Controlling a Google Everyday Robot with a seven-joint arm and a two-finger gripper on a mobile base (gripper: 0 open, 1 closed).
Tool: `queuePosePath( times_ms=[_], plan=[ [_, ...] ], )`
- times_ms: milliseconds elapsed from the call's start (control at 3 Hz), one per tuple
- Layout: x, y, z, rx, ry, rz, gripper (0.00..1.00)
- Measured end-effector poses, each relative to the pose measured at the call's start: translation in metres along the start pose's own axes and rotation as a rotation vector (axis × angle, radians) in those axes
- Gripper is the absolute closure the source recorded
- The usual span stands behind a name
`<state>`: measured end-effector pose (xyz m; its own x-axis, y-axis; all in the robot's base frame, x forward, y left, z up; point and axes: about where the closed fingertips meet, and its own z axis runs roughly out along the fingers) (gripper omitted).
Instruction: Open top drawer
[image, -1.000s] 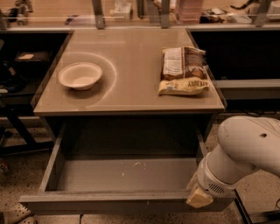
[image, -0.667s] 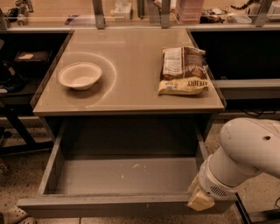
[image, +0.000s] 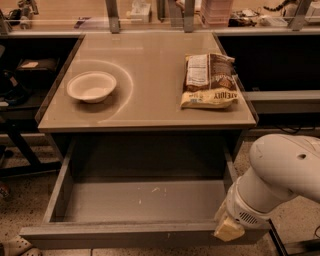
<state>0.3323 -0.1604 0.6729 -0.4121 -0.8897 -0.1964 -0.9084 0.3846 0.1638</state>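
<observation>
The top drawer (image: 140, 202) stands pulled far out from under the tabletop. Its grey inside floor shows a few white scuffs, and it holds nothing. Its front panel (image: 125, 231) shows along the bottom of the view. My gripper (image: 228, 229) is at the drawer's front right corner, at the end of the white arm (image: 280, 172). The tan fingers show below the arm's wrist.
On the beige tabletop (image: 150, 65) sit a white bowl (image: 91, 86) at the left and a snack bag (image: 209, 81) at the right. A shelf with clutter (image: 150, 10) runs along the back. Dark table legs (image: 20, 145) stand on the speckled floor at the left.
The drawer has come out slightly farther toward the camera. My arm and gripper have stayed at the drawer's front right corner.
</observation>
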Motion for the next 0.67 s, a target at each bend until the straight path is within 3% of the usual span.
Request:
queuePosePath(
  times_ms=[667],
  plan=[
    [0.0031, 0.0021, 0.0019, -0.017, 0.011, 0.011, 1.00]
  ],
)
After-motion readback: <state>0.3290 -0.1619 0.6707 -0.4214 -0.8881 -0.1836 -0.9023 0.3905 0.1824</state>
